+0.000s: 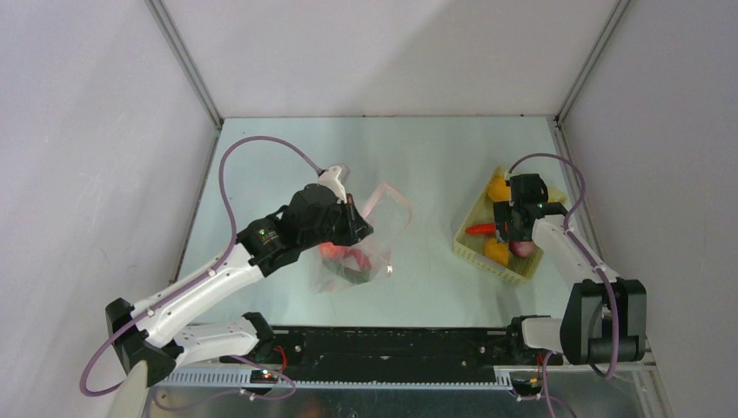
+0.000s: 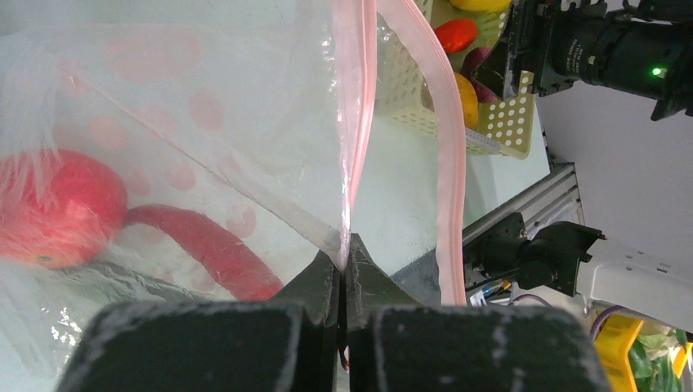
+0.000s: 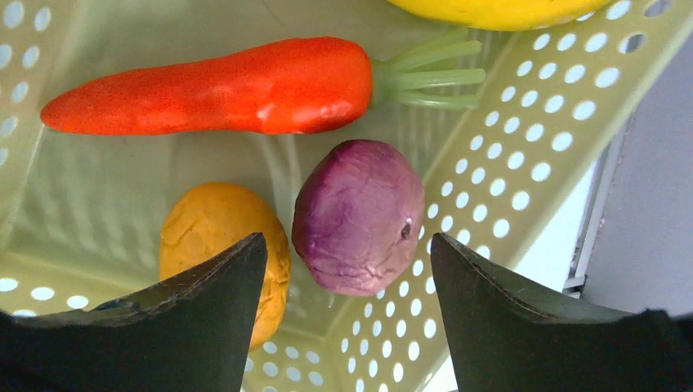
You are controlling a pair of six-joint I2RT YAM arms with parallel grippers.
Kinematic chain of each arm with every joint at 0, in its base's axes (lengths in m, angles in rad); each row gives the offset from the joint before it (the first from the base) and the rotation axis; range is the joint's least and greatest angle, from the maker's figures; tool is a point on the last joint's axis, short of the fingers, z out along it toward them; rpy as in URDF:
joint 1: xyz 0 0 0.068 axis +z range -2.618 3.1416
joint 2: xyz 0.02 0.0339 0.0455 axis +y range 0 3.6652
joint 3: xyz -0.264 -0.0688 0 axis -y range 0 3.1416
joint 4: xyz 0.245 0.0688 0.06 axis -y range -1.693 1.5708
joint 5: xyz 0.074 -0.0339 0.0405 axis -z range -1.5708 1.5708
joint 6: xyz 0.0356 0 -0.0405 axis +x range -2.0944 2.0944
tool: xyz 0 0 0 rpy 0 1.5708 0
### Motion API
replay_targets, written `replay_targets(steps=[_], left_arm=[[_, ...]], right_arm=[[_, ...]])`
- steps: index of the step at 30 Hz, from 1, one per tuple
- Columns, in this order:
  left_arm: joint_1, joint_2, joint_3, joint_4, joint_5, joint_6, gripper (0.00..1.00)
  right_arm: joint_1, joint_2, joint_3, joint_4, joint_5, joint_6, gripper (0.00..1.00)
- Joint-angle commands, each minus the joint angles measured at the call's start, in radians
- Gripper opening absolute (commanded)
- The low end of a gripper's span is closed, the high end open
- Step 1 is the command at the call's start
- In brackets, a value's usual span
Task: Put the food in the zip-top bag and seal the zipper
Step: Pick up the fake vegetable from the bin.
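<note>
Looking down from the top camera, you have the left gripper (image 1: 357,213) pinched shut on the upper edge of the bag (image 1: 389,228). The bag hangs from it at about 9 o'clock from the centre of the table (image 1: 435,165). Red food (image 1: 335,252) lies in the bag's bottom, at its 7 o'clock. Your right gripper (image 1: 507,233) hangs over the pale-yellow basket (image 1: 470,254) at the table's 3 o'clock, low among the pieces in it.

From the left wrist camera, the two fingers meet on a thin fold of clear, pink-dotted plastic. One side of the zipper (image 2: 448,163) rises from the pinch toward 12 o'clock and the other curves away at 1 o'clock, so the mouth is unsealed. Through the plastic at 9 o'clock you see a round red tomato (image 2: 57,212), with a curved red chili (image 2: 204,245) just beside it.

From the right wrist camera, the jaws stand apart with a purple onion (image 3: 358,216) between them and a small gap on either side. An orange pepper (image 3: 216,233) sits at the onion's 8 o'clock, partly behind one finger. A carrot (image 3: 221,86) lies across the basket floor at 11 o'clock, and a yellow piece (image 3: 498,10) shows at the frame's 1 o'clock edge.
</note>
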Motion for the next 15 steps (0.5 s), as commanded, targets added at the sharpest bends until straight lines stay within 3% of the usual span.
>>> replay_targets(steps=[1,11,15], left_arm=[[0.006,-0.016,0.030,0.010,-0.028,0.036,0.00],[0.012,-0.015,0.042,-0.004,-0.046,0.056,0.00],[0.015,-0.016,0.043,-0.009,-0.054,0.056,0.00]], right_arm=[[-0.028,0.051,0.028,0.045,-0.031,-0.030,0.77],[-0.099,0.149,0.028,0.086,-0.117,-0.015,0.67],[-0.112,0.165,0.028,0.103,-0.164,-0.017,0.58]])
